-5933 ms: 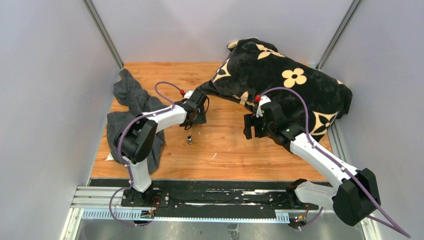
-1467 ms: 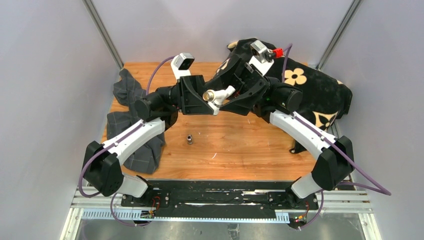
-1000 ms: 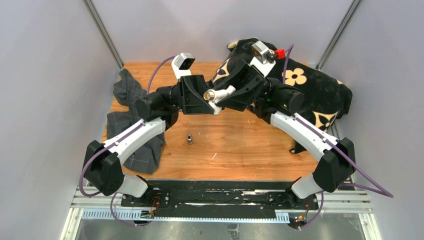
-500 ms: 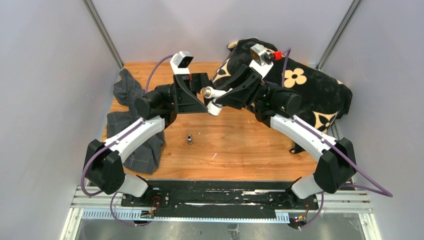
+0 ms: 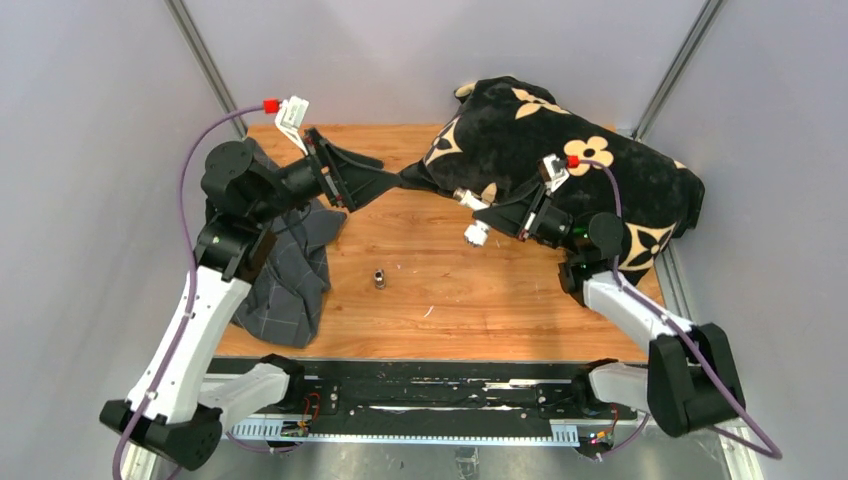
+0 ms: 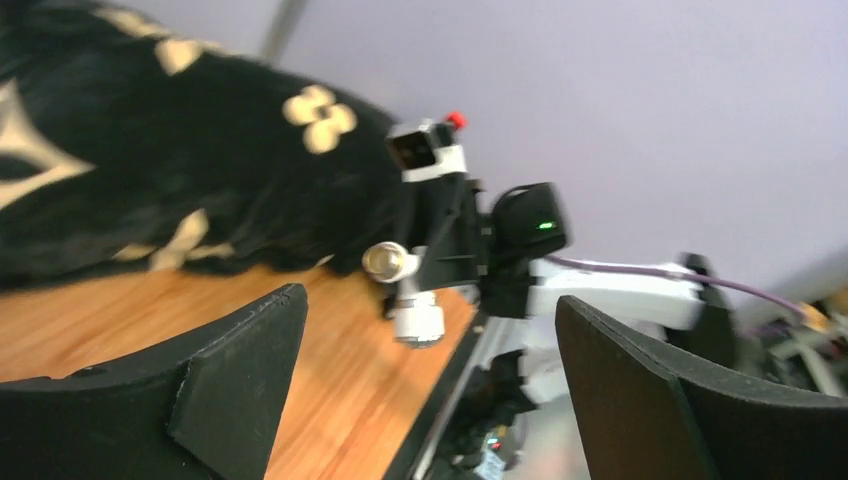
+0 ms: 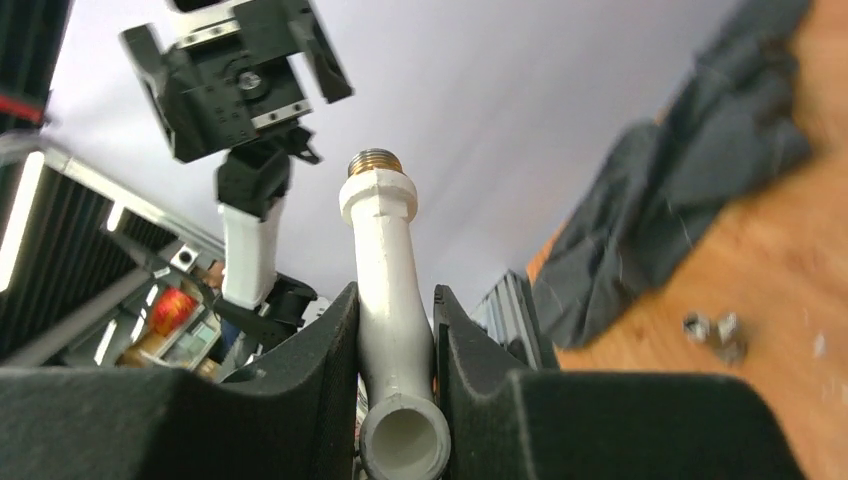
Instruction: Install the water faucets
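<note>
Where my two bases are bolted, a black plate [image 5: 450, 393] on a ribbed alu. rail [image 5: 400, 432] runs along the near edge. Past that starts the table [image 5: 480, 310]: an orange-brown wood-grain board w/ a few pale specks on it. The grey metal T-shaped piece [image 5: 379, 278] sits by itself on the board, left of centre, near the hem of the grey checked cloth [image 5: 285, 285] but apart from it. The cloth is rumpled in a heap down the board's left edge.

Further in, my right gripper [image 7: 395, 298] is clamped on the white tap body [image 7: 383, 235], one finger pressed to each side of its shaft. It holds the tap up in the air over the mid-right of the board, in front of the cushion. On the wrist cam the brass threaded end points away from me and the open white end sits by the lens. My left gripper [image 5: 388, 170] is spread wide w/ nothing btwn the fingers, raised over the far left of the board by the cloth, facing the tap.

At the back right lies the black flowered cushion [image 5: 590, 190], filling that corner. Plain pale lilac-grey walls [image 5: 90, 150] close in 3 sides, w/ an alu. post [image 5: 205, 65] in each back corner.
</note>
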